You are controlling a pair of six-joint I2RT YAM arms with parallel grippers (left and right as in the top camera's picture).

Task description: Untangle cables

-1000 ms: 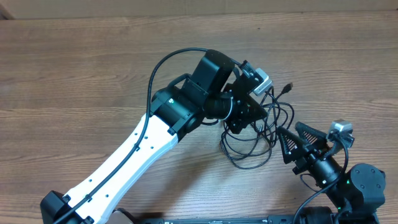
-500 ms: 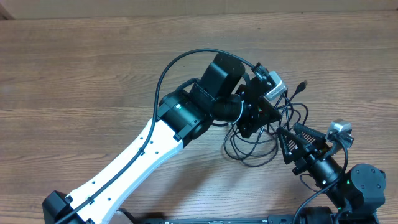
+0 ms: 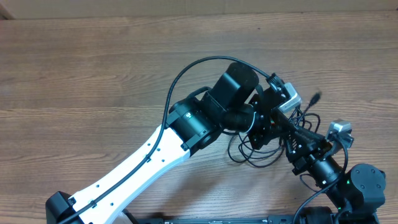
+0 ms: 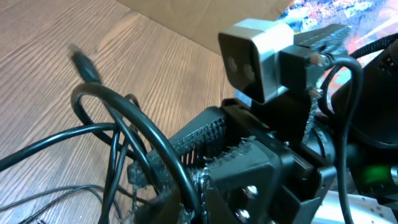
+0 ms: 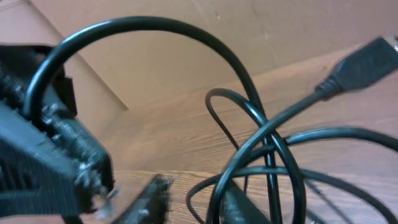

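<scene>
We show the left end effector well above the wooden table, its jaws closed on the cables. The cables gather at this end effector. From above, several thin black loops spill out from under it onto the table on the side nearer the arm bases, overlapping one another. One strand rises away from it on the far side and ends in a plug, blurred and clear of the table. The right end effector lies just beside the left end effector, pointing at it, its tips reaching into the same bunch. In the left wrist view we see the cables arching close before the lens and the plug beyond them. Directly opposite are the ribbed fingers of the right end effector, under its grey camera. In the right wrist view the right end effector holds its fingers a little apart, and the crossing cables run down into the gap; we cannot tell whether either finger touches them. The plug stands above the wood.
</scene>
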